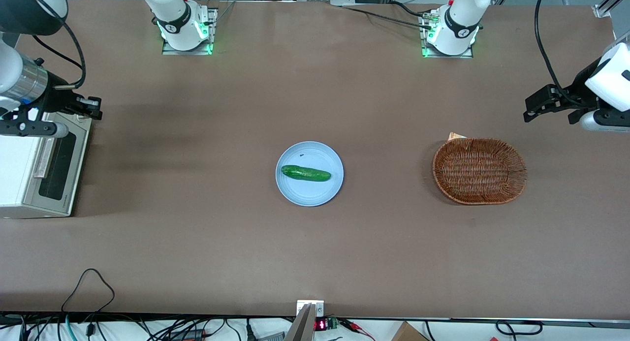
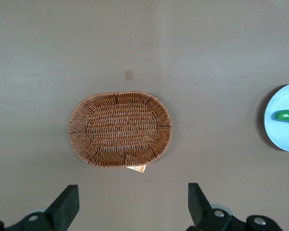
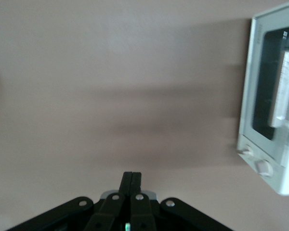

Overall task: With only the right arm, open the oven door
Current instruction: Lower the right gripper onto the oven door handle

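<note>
The small white toaster oven stands at the working arm's end of the table. Its oven door is closed: a silver-grey frame with a dark glass window and a silver bar handle. The right arm's black gripper hovers by the oven's corner farthest from the front camera, above the table and apart from the handle. In the right wrist view the gripper is shut with nothing between its fingers. That view also takes in the oven door, its handle and two knobs.
A light blue plate holding a green cucumber sits mid-table. A brown wicker basket lies toward the parked arm's end, and the left wrist view has the basket too. Cables hang along the table's near edge.
</note>
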`<state>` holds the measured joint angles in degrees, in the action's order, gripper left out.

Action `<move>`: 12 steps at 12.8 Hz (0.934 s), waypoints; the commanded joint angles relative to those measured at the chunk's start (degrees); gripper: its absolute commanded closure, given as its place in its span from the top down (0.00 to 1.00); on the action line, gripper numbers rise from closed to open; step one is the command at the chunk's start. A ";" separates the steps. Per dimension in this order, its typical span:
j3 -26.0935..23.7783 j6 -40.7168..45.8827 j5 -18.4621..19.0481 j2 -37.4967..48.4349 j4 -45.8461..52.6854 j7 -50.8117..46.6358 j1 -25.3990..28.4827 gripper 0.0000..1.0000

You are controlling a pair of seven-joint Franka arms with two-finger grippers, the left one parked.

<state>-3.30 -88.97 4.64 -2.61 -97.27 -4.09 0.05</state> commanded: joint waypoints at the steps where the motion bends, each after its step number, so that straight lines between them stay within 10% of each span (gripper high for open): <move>1: -0.30 5.28 11.47 -2.22 1.73 -0.56 4.33 0.03; 12: 0.31 5.74 56.67 -21.54 0.94 -19.68 5.05 0.03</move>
<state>-2.78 -83.40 56.40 -20.24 -97.38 -18.46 5.57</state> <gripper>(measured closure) 0.969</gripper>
